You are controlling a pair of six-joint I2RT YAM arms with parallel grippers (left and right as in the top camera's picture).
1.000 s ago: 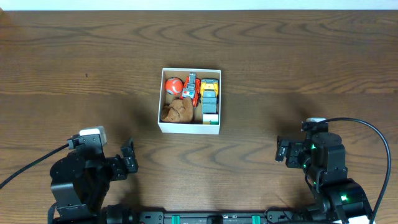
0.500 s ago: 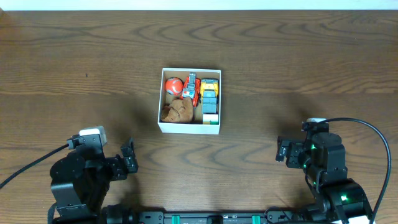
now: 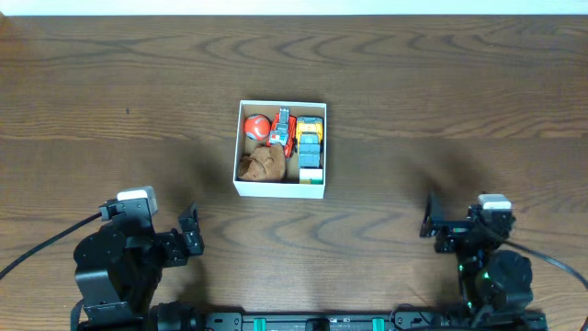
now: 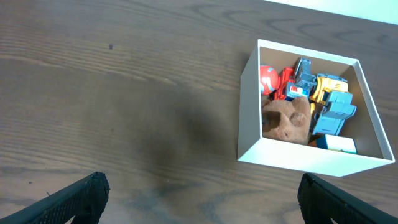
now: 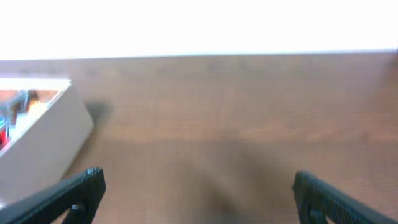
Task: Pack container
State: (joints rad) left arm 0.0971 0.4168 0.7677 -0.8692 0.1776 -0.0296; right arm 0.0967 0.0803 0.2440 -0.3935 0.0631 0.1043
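Note:
The container [image 3: 236, 154] is a small white-walled cardboard box at the table's middle. It holds a red ball [image 3: 256, 127], a brown plush toy [image 3: 264, 164], a red toy vehicle [image 3: 283, 131] and a yellow and blue toy [image 3: 310, 145]. It also shows in the left wrist view [image 4: 249, 112] and at the left edge of the right wrist view [image 5: 46, 146]. My left gripper [image 4: 200, 198] is open and empty near the front left. My right gripper [image 5: 199, 193] is open and empty near the front right. Both are well away from the container.
The wooden table [image 3: 441, 74] stretches around the box. Its far edge meets a white strip at the top of the overhead view. Black cables run from both arm bases at the front corners.
My right arm has swung right and back toward its base, turning so the wrist faces the far edge. The left arm and the container have not moved.

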